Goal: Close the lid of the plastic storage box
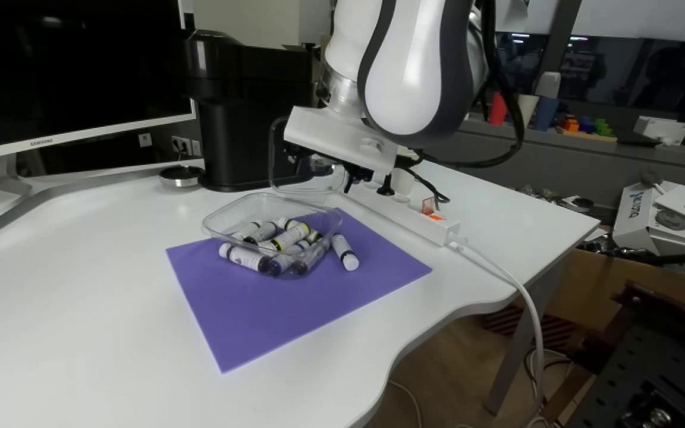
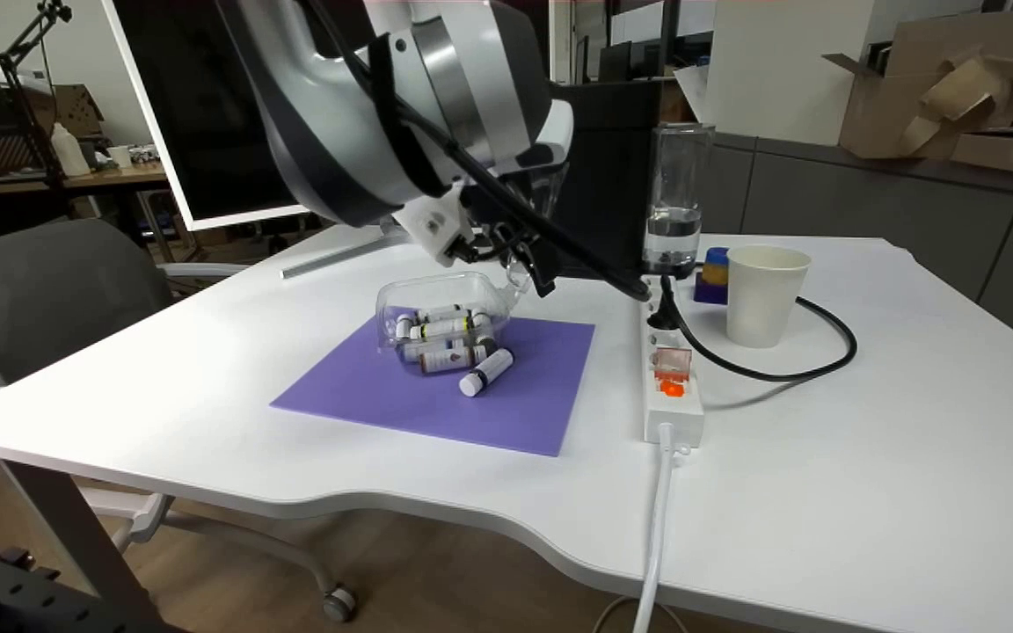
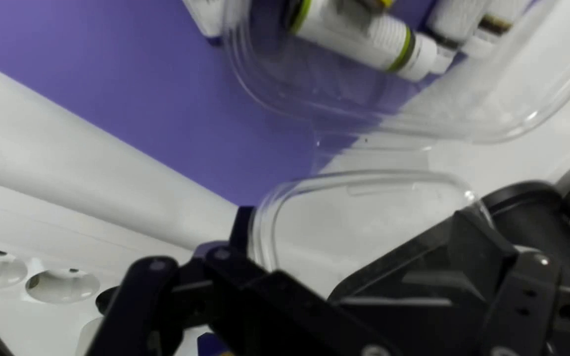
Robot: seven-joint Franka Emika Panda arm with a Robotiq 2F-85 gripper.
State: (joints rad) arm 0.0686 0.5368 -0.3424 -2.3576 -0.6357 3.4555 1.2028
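White desk (image 1: 93,309), raised lid (image 3: 364,205) close by the hand (image 3: 356,227), fingers wide apart, storage box (image 1: 250,208) lower down

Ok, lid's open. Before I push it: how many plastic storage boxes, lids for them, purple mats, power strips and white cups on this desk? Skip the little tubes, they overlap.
1 plastic storage box
1 lid, open
1 purple mat
1 power strip
1 white cup
Total: 5
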